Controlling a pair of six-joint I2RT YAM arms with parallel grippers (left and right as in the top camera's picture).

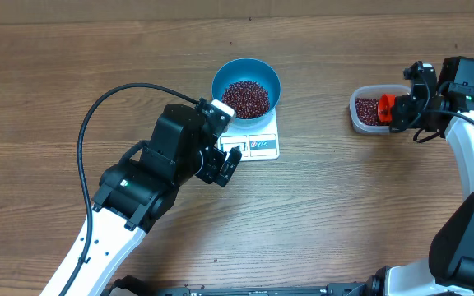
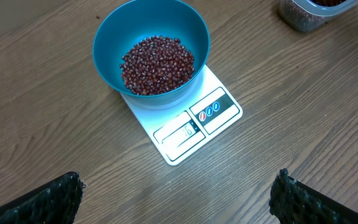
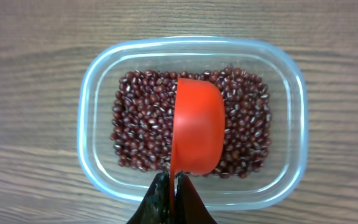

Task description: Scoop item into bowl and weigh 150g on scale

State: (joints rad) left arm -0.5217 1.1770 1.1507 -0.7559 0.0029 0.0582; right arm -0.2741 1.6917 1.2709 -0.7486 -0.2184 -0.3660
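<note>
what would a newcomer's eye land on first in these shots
The blue bowl, holding a heap of dark red beans, sits on the white scale near the middle of the table. Off to the right, the right pincer is shut on a bright red-orange scoop over a clear tub of more beans.
</note>
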